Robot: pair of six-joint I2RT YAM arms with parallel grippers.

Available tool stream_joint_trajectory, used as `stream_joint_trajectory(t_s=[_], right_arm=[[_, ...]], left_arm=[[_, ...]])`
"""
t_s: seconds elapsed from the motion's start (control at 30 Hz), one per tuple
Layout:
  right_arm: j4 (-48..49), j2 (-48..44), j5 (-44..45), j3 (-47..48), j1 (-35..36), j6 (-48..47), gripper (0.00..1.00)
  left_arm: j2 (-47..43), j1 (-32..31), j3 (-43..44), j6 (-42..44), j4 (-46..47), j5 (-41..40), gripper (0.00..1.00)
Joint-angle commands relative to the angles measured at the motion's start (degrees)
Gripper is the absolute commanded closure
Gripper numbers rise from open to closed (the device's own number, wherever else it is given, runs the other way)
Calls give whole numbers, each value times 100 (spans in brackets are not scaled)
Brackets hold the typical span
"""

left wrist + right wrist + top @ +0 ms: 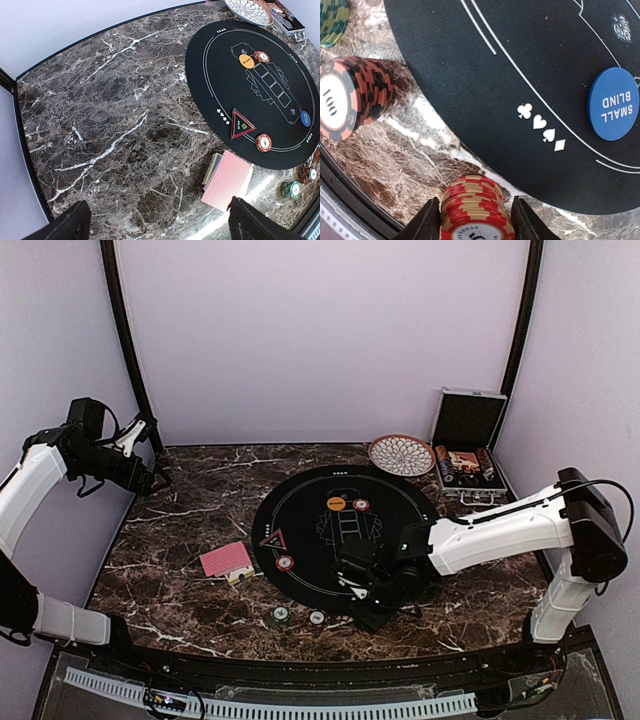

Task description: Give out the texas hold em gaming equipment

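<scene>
My right gripper [476, 222] is shut on a stack of red-and-gold chips [476, 210] at the near edge of the black round mat [510, 75]; in the top view this gripper [365, 602] hides the stack. A red-and-black 100 chip stack [350, 97], a green chip stack [332, 20] and the blue small-blind button [613, 104] lie nearby. Pink-backed cards [226, 559] lie left of the mat and show in the left wrist view [227, 180]. An orange button [336, 504] and a red chip [361, 504] sit on the mat. My left gripper [155, 478] is open and empty, high at the far left.
A patterned bowl [401, 454] and an open silver case [470, 455] stand at the back right. A red-edged triangle marker [272, 538] and a red chip [285, 563] lie on the mat's left side. The table's front rail [350, 195] runs close to the chip stacks.
</scene>
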Motion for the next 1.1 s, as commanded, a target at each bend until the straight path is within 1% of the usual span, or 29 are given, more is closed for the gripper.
stream_joint_trajectory(t_s=[0.0,0.43,0.6,0.67,0.77,0.9,1.07], right_arm=[[-44,-59,104,41,69,-6,55],[-551,-246,73,507,100,-52,57],[-848,-294,359,888,47,-98,58],[-956,-293,482,1067,-151,-123,59],[-961,-357,575,1077,-598,-128,61],[-769,-341,653,833,-1196,-80,64],[-451,-206,639,516,-1542,-32,64]], left_arm=[[-91,-27,119,35,-124,26,1],[-71,-30,102,20,-121,43,1],[-90,-29,102,52,-136,21,1],[-99,-29,102,50,-135,23,1],[-96,-29,99,42,-138,47,1],[-115,-27,101,46,-137,62,1],[-149,-29,102,53,-156,64,1]])
